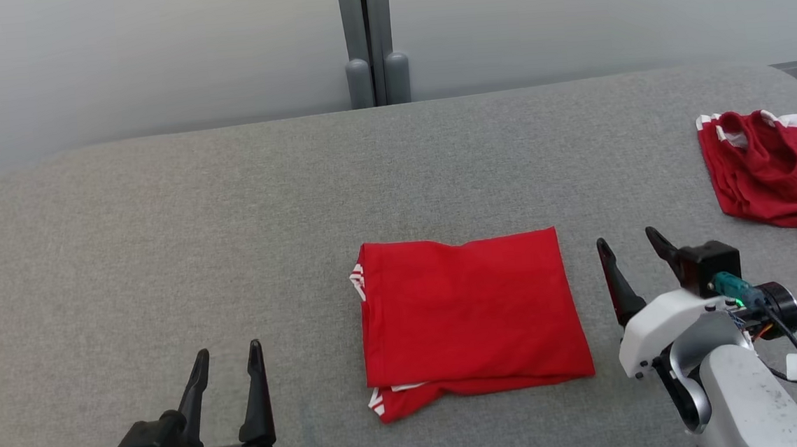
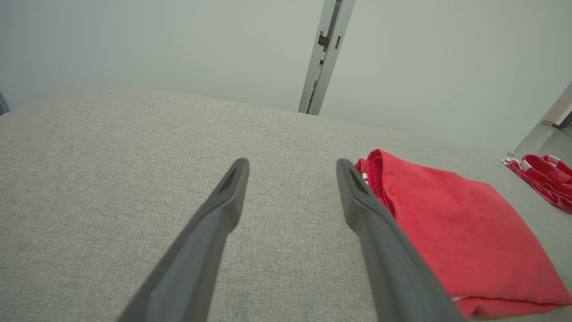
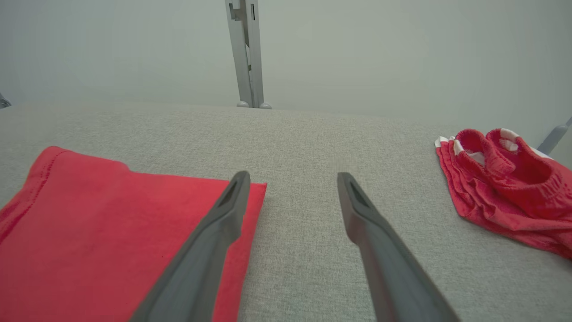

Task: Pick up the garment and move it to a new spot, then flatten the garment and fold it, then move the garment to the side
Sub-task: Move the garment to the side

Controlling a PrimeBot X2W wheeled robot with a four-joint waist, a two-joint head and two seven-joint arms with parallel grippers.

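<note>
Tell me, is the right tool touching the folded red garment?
Apart. The head view shows bare grey table between the right tool and the folded red garment.

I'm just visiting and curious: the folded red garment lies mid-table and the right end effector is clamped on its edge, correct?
Not quite. The right end effector is open, gripping nothing, beside the right edge of the folded red garment, as the head view shows. The rest is right.

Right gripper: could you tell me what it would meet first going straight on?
Likely nothing near: the right gripper points over bare table, between the folded garment and crumpled garment, toward the wall.
</note>
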